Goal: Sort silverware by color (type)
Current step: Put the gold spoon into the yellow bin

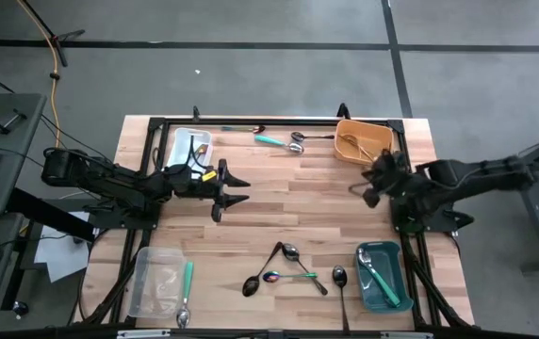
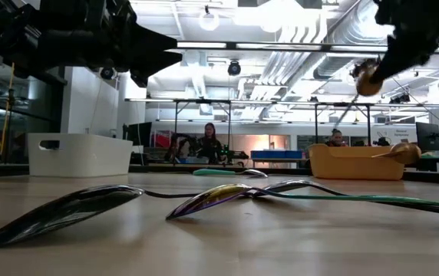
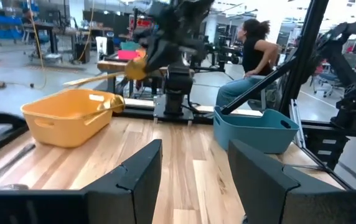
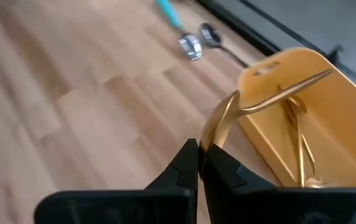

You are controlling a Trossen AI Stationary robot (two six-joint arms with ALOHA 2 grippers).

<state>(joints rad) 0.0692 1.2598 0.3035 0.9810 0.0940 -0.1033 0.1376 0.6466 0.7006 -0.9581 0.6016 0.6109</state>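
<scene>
1. The right gripper [image 4: 200,163] has its fingers clamped on a slim gold metal spoon [image 4: 228,115], holding it in the air just beside the near-left edge of the orange plastic bin [image 1: 375,132] at the far right of the wooden table [image 1: 279,202].
2. More gold utensils [image 4: 299,146] lie inside that bin.
3. The left gripper [image 1: 235,186] hovers with fingers spread and nothing between them, over the table's left-middle, near the white plastic bin [image 1: 190,148].
4. A cluster of black and rainbow spoons [image 1: 288,266] lies at the near centre.
5. A teal-handled spoon [image 1: 381,280] rests in the teal bin [image 1: 387,292] at the near right.
6. Another teal-handled spoon [image 1: 185,292] lies beside the clear bin [image 1: 156,282], near left.
</scene>
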